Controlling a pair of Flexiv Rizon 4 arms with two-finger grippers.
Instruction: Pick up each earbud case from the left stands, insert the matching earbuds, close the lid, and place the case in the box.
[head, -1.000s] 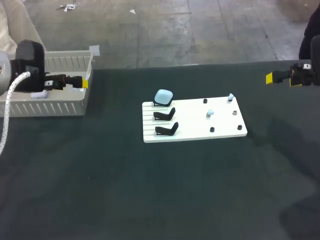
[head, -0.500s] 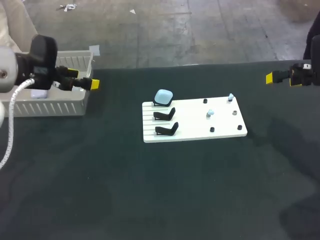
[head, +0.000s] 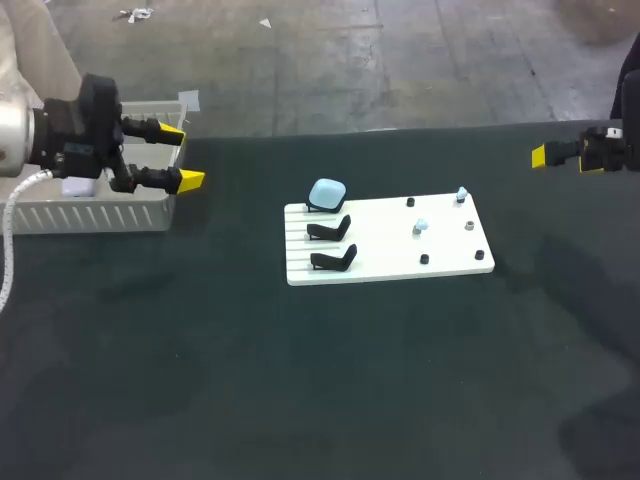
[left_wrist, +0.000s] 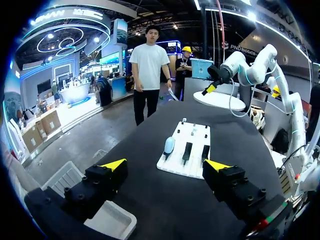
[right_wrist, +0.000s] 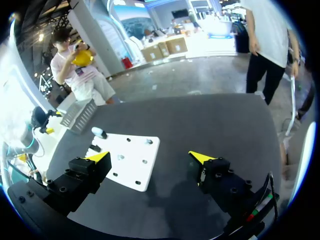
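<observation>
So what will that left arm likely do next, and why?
Probably swing across toward the light blue case on the white board: its fingers stand open and empty by the box, and that case is not yet picked up.

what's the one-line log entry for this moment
left gripper: open, by box | right gripper: open, empty | blue case: on far stand | other two stands: empty
</observation>
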